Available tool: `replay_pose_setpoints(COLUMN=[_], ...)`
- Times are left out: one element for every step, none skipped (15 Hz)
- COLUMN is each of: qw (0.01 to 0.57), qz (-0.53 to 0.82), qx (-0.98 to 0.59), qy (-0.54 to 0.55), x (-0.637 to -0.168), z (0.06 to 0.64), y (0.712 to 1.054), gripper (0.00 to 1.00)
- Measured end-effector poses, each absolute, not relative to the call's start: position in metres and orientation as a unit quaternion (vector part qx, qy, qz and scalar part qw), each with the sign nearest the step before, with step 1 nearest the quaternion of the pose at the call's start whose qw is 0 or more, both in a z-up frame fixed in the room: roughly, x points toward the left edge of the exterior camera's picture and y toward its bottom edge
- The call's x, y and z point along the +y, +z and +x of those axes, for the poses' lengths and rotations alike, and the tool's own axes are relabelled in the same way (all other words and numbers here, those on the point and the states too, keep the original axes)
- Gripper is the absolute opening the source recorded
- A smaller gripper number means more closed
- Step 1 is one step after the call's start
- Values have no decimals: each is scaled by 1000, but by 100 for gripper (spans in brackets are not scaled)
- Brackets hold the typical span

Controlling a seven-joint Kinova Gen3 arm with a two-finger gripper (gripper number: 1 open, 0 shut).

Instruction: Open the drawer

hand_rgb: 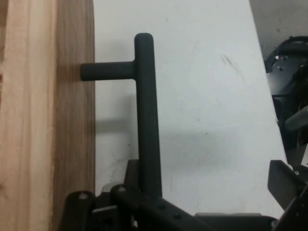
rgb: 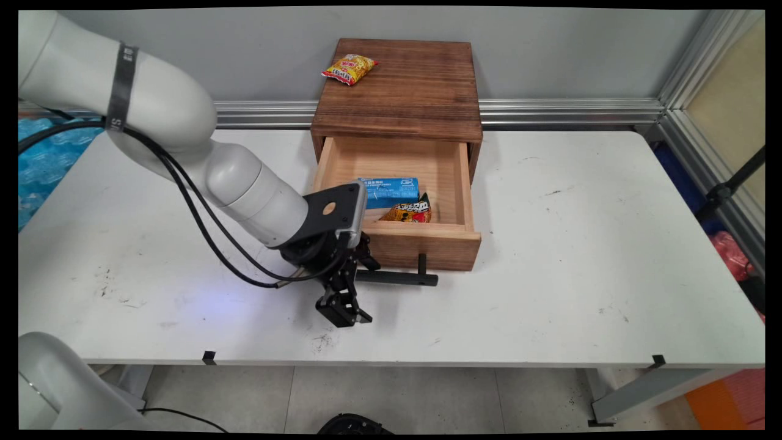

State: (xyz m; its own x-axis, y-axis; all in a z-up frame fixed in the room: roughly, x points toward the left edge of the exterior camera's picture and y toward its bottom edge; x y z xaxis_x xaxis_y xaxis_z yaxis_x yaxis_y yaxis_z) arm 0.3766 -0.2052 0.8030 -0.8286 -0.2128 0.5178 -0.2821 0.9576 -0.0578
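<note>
There, the gripper (rgb: pixel 343 308) hung wide open right by the black handle (rgb: pixel 397 278) of the open wooden drawer (rgb: pixel 421 244), with a blue box and a snack pack (rgb: pixel 408 211) inside.

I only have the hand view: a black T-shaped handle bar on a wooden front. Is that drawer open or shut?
Observer: Open. The main view shows the light wooden drawer standing out from its dark wooden cabinet.
Operator: Anything inside it?
Observer: A blue rectangular box, with an orange snack packet just in front of it.
Operator: Anything on top?
Observer: A yellow snack packet lies on the cabinet's top, near its back left corner.
</note>
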Motion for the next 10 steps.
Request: replay_pose_setpoints(qw=[262,262,262,262,262,261,261,261,261,261], qz=[129,129,129,128,128,128,127,127,127,126], qx=[-954,-954,-954,-954,-954,-954,-954,-955,-955,-955], qy=[66,66,66,67,67,67,67,67,67,67], x=[-205,-205,-205,-205,-205,-205,-206,-206,-206,-206], z=[377,376,376,376,376,376,376,376,376,375], y=[803,802,802,801,801,800,800,799,798,798], gripper=[100,100,100,100,100,100,100,100,100,100])
